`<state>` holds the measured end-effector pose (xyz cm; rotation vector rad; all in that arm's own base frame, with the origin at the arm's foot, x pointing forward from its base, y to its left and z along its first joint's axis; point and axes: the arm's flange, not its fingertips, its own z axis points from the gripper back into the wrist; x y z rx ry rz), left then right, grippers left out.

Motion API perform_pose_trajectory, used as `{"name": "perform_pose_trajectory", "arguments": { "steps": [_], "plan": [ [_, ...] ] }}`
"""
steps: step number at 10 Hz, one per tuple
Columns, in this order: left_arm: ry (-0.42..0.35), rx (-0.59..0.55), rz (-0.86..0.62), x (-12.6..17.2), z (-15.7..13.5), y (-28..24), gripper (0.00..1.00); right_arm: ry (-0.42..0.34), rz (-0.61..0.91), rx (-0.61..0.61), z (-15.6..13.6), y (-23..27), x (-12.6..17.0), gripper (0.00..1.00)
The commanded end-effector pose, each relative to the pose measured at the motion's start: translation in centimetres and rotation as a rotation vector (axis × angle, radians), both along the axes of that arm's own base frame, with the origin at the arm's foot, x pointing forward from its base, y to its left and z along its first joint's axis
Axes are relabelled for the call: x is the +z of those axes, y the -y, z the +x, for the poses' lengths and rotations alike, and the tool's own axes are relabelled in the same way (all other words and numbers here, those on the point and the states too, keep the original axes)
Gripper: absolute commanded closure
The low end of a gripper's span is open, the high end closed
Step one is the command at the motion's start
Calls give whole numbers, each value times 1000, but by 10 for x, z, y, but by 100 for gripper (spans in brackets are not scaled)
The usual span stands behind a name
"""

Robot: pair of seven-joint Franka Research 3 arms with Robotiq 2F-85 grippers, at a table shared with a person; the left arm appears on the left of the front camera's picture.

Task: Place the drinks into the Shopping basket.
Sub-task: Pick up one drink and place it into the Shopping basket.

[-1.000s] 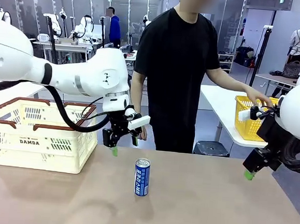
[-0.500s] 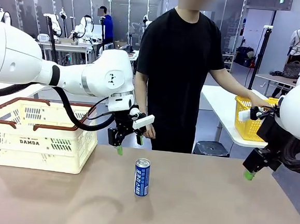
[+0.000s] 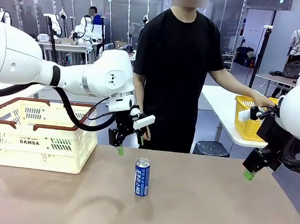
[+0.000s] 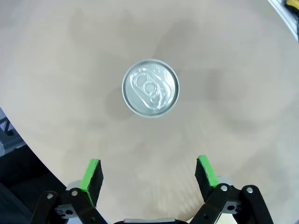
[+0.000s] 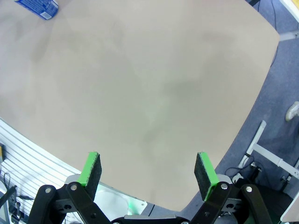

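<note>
A blue drink can (image 3: 141,177) with white print stands upright near the middle of the table. From above, its silver top (image 4: 150,87) lies ahead of my left gripper (image 4: 150,175), whose green pads stand wide apart with nothing between them. In the front view the left gripper (image 3: 130,146) hangs open just behind and above the can. The cream Shopping basket (image 3: 39,134) with its reddish-brown rim sits at the table's left. Over the table's right edge my right gripper (image 3: 249,174) (image 5: 148,173) is open and empty. The can (image 5: 37,7) shows far off in the right wrist view.
A person in black stands at the table's far side, one hand (image 3: 257,98) on a bright yellow basket (image 3: 250,120) on another table to the right. Bare tabletop (image 3: 210,205) lies between the can and the right gripper.
My left gripper has shifted a little to the right, closer to above the can. The right arm and the can have not moved.
</note>
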<state>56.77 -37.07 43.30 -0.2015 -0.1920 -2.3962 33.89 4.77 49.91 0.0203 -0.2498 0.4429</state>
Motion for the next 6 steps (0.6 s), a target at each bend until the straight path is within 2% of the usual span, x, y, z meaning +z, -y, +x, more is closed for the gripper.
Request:
{"name": "perform_pose_trajectory", "arguments": {
  "steps": [1, 4, 6],
  "plan": [
    [1, -26, -17, 2, -8, 11, 0, -3, 7, 4, -1, 1, -2, 0],
    [-31, -80, 13, 0, -28, 35, 0, -3, 7, 4, -1, 1, -2, 0],
    [-16, -77, 73, -5, -36, 50, 0, -3, 7, 4, -1, 1, -2, 0]
  ]
}}
